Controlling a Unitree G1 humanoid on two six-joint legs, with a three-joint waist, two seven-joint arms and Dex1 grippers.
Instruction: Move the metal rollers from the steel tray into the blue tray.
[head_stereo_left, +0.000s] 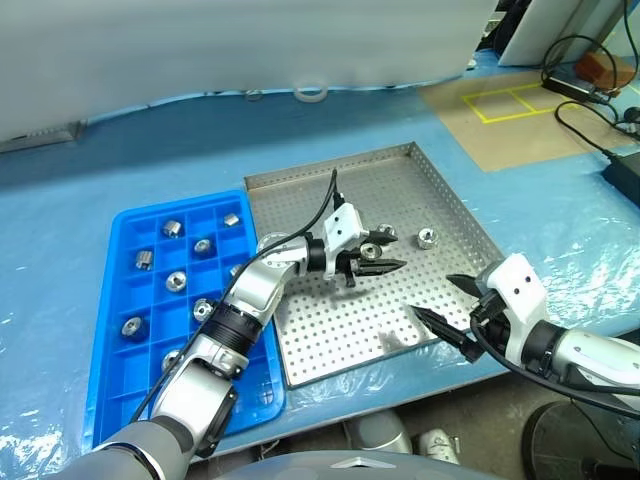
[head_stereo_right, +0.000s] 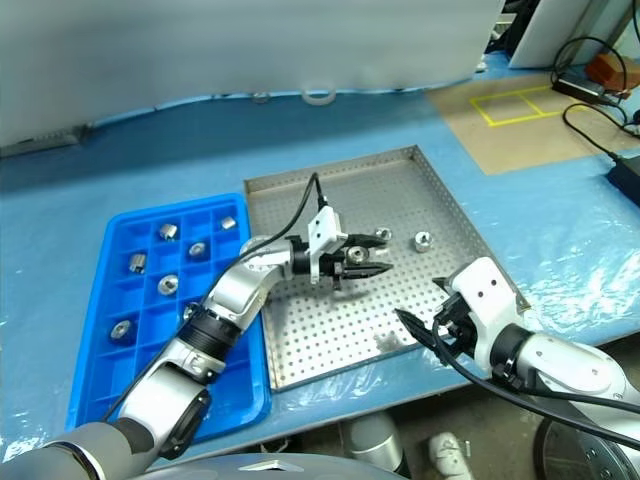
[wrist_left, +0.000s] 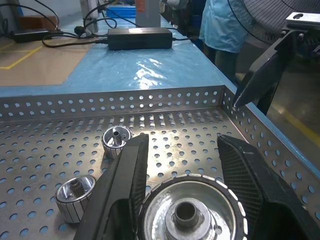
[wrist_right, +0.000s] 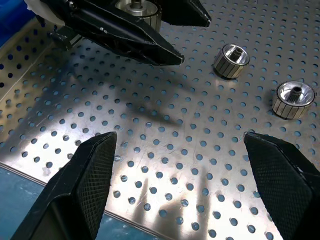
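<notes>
On the left side of the counter (head_stereo_left: 80, 200), which has a blue cover, sits the blue tray (head_stereo_left: 115, 330). The head views show a handful of metal rollers (head_stereo_left: 172, 228) in its little square boxes, one to a box. Just right of it, side by side with it, is the steel tray (head_stereo_left: 440, 200), full of small holes. The left tool (head_stereo_left: 375, 262) reaches across from the blue tray side and hangs over the middle of the steel tray, pointing to the right. From above you can just see something shiny between its fingers. The left wrist view shows it much better: the two black fingers (wrist_left: 120, 185) are pinching one roller (wrist_left: 187, 212), with its round middle hole facing the camera. That view also shows two loose rollers lying on the steel tray beyond the fingers, a near one (wrist_left: 75, 196) and a far one (wrist_left: 116, 141), the tray's low wall with holes, a black box with cables (wrist_left: 140, 37) on the counter past it, and a person in a light blue coat (wrist_left: 225, 25) standing farther off. The right wrist view shows the same two loose rollers from the other side, with the left tool's dark fingers above the tray. On the right, the right tool (head_stereo_left: 448, 310) hangs over the steel tray's near right part, its fingers (wrist_right: 82, 185) spread wide apart with nothing between them.
</notes>
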